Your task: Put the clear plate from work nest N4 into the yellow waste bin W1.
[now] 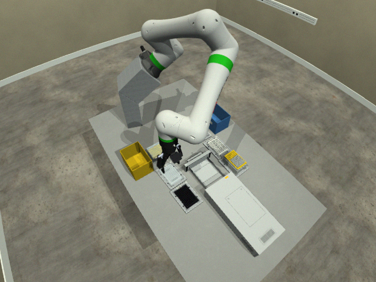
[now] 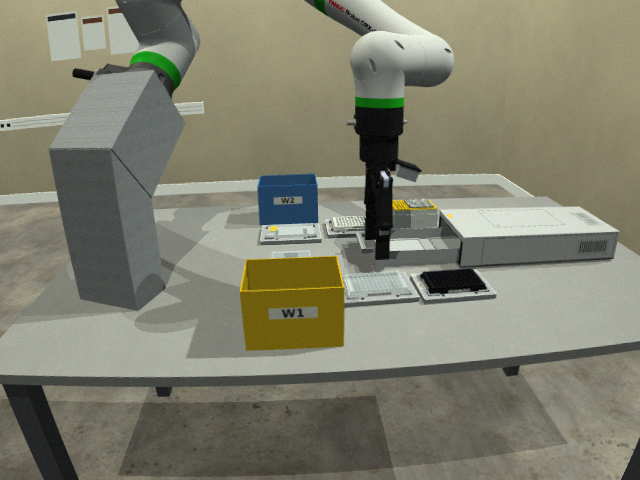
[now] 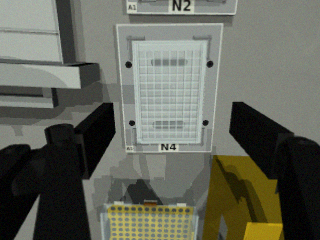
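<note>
The clear plate (image 1: 174, 175) (image 2: 375, 283) (image 3: 169, 92) lies flat in the nest marked N4 (image 3: 169, 147). The yellow bin W1 (image 1: 141, 171) (image 2: 292, 333) (image 3: 235, 200) stands upright right beside that nest, open side up and empty. My gripper (image 1: 167, 164) (image 2: 381, 253) (image 3: 172, 117) points straight down and hangs a little above the bench. It is just short of the plate on the bin's side. Its fingers are open and hold nothing.
A black plate (image 1: 185, 196) (image 2: 453, 281) sits in the neighbouring nest. A yellow-dotted plate (image 1: 154, 149) (image 3: 147, 222) lies under my wrist. An open drawer (image 1: 204, 171) (image 2: 413, 245) and a large grey device (image 1: 245, 209) (image 2: 527, 232) stand close by. The blue bin W2 (image 1: 220, 121) (image 2: 287, 198) stands behind.
</note>
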Action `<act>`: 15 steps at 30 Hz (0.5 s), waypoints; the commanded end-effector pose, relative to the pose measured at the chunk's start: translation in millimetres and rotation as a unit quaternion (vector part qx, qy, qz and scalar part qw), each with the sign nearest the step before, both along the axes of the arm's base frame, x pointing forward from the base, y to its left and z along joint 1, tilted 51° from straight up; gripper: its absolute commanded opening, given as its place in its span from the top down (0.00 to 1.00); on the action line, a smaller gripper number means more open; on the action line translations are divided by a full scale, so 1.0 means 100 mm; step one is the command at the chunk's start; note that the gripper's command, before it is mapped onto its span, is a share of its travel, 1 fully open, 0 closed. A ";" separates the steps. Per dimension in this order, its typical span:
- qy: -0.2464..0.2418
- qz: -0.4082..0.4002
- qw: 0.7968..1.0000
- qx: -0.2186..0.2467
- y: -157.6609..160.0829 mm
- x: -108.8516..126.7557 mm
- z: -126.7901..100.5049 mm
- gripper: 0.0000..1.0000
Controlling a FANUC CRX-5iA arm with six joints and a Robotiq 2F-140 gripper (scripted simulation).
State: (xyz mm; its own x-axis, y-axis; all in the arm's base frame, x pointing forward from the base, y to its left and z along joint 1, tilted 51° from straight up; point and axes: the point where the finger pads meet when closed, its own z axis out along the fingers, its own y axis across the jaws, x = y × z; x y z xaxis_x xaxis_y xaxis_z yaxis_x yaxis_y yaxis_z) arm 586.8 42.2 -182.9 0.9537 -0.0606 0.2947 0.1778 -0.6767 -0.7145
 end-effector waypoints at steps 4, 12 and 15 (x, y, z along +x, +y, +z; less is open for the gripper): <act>-0.001 0.000 1.000 0.000 0.04 0.02 -0.04 0.30; -0.001 0.000 1.000 0.000 0.11 0.05 -0.10 0.30; -0.001 0.000 1.000 0.000 0.14 0.06 -0.13 0.30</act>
